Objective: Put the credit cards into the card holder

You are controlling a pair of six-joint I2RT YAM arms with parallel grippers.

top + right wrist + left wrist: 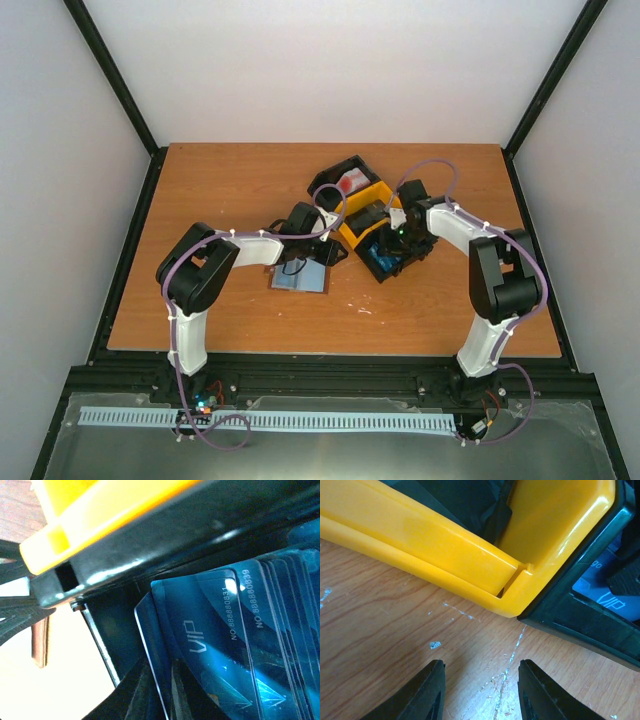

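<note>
Several blue credit cards [235, 650] marked VIP stand stacked in a black compartment of the black-and-yellow tray [352, 232]. My right gripper [162, 685] reaches into that compartment [388, 250], and its jaws are closing on the edge of the outermost blue card [150, 645]. The card holder [300, 278] lies open on the table, pale grey-blue side up, just in front of the tray. My left gripper [480, 669] is open and empty, low over the bare wood beside the tray's yellow corner [515, 600], just behind the holder [322, 246]. A blue card [602, 587] shows in the left wrist view.
The tray's far black compartment [345, 180] holds something red and white. The table [240, 190] has black frame rails along its edges and white walls around it. A brown strip [40, 640], perhaps the holder's edge, shows left of the tray.
</note>
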